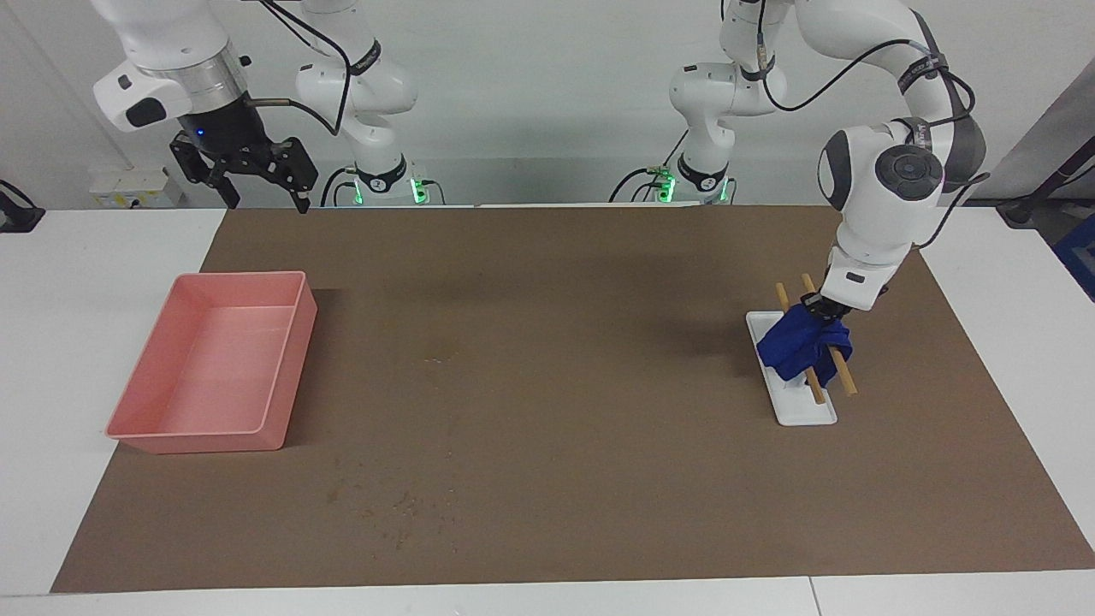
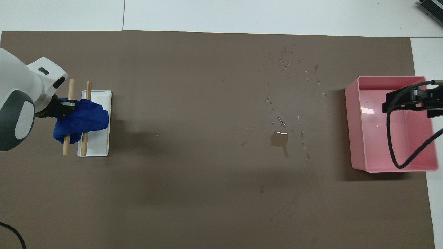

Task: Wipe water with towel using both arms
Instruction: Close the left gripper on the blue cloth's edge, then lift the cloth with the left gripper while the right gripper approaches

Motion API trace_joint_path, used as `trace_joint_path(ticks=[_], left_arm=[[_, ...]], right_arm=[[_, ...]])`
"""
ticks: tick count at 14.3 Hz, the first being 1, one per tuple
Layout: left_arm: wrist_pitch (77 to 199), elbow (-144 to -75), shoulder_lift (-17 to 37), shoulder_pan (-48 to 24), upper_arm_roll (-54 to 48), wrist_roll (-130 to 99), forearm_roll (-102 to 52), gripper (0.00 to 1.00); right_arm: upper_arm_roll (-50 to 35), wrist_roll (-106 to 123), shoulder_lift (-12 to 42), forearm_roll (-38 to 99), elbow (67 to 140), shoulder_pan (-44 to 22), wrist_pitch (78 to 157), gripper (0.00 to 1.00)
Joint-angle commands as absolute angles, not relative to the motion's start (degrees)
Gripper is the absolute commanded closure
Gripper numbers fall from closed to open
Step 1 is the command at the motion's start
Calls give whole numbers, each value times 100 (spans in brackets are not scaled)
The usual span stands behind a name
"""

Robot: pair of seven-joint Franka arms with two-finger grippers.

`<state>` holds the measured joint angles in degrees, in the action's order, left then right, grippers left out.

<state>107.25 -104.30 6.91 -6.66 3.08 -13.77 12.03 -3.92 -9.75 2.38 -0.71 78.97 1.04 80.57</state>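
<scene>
The royal-blue towel (image 1: 802, 346) (image 2: 84, 119) hangs bunched over two wooden sticks (image 1: 843, 376) (image 2: 71, 84) that lie across a small white tray (image 1: 804, 415) (image 2: 95, 148). My left gripper (image 1: 817, 310) (image 2: 67, 105) is shut on the towel's upper edge. A water puddle (image 2: 279, 139) with scattered drops sits on the brown mat, between the white tray and the pink tray but closer to the pink tray. My right gripper (image 1: 265, 201) (image 2: 412, 100) hangs open and high over the pink tray (image 1: 184, 436) (image 2: 349, 121), holding nothing.
The brown mat (image 1: 547, 496) covers most of the white table. The pink tray stands at the right arm's end and the white tray with its sticks at the left arm's end. More small drops (image 2: 285, 64) lie farther from the robots than the puddle.
</scene>
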Motion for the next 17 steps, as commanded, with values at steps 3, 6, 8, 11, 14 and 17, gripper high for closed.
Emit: trace_joint_path(ticks=[3,6,8,11,14,17], left_arm=[[9635,-9476,870,-659,325,-1468,626,100],[9221,-9247,835,-659,334,-1948,388,100],[8966,-9150,765,-668,343,-2851,-42,100],[8799,-9150,475,-685,343,-3515,-193,100],[8508,-9158,133,-686,316,-4058,-439,100],[8481,-9158,-17,-791,264,-5085,-755,100]], right_arm=[[-413,-1055,114,9,8042,149,8042,0],[-404,-1020,114,9,8033,202,8007,0],[-404,-993,97,9,8068,202,7980,0],[-404,-993,79,9,8086,193,7972,0],[-404,-1002,79,17,8095,193,7980,0],[-404,-1177,79,306,8130,193,8033,0]])
